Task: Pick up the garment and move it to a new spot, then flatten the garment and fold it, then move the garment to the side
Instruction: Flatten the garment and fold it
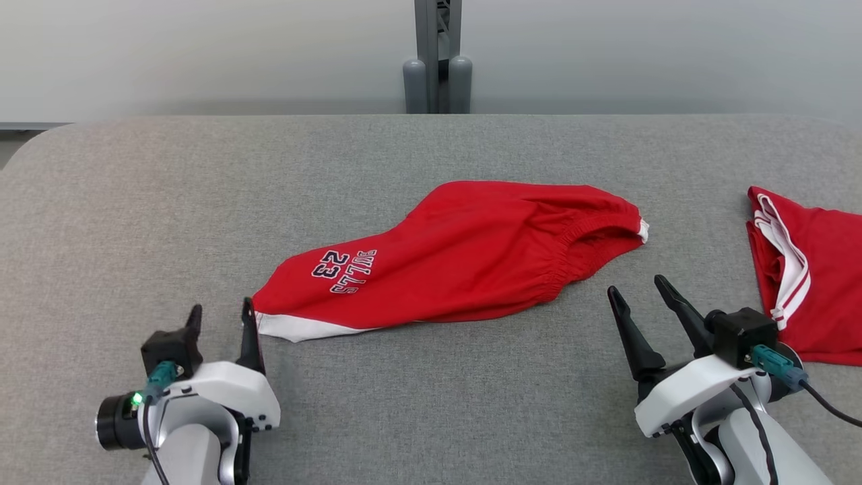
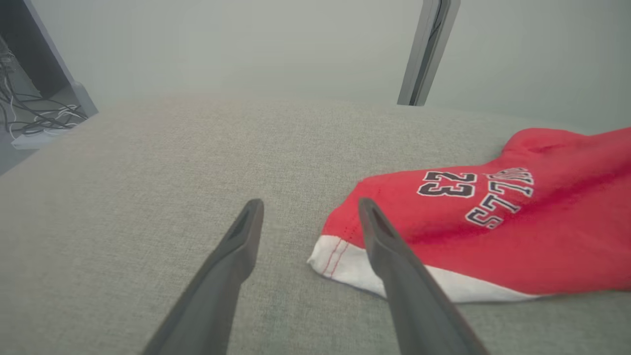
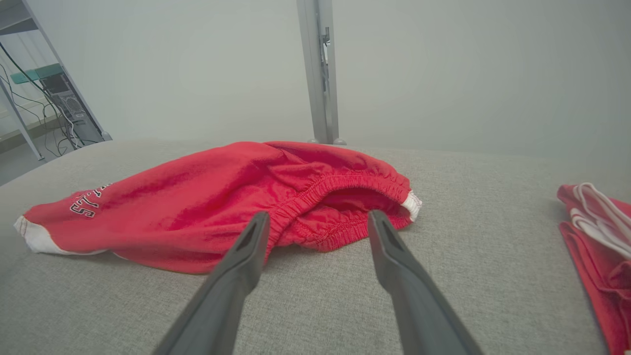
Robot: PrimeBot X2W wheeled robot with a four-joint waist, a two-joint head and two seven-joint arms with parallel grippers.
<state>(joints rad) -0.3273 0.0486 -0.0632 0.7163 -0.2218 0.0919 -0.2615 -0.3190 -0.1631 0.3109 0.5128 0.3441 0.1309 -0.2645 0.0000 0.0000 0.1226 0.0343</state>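
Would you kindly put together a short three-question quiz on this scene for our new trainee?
1. True or false: the left end effector and the right end effector both stand open, gripping nothing.
2. Which part of the red shorts lies nearest the left end effector? A: a belt loop. B: the white hem. C: a zip pocket.
3. Fill in: the number printed on the shorts is ___.

Key: 1 true; 2 B; 3 23.
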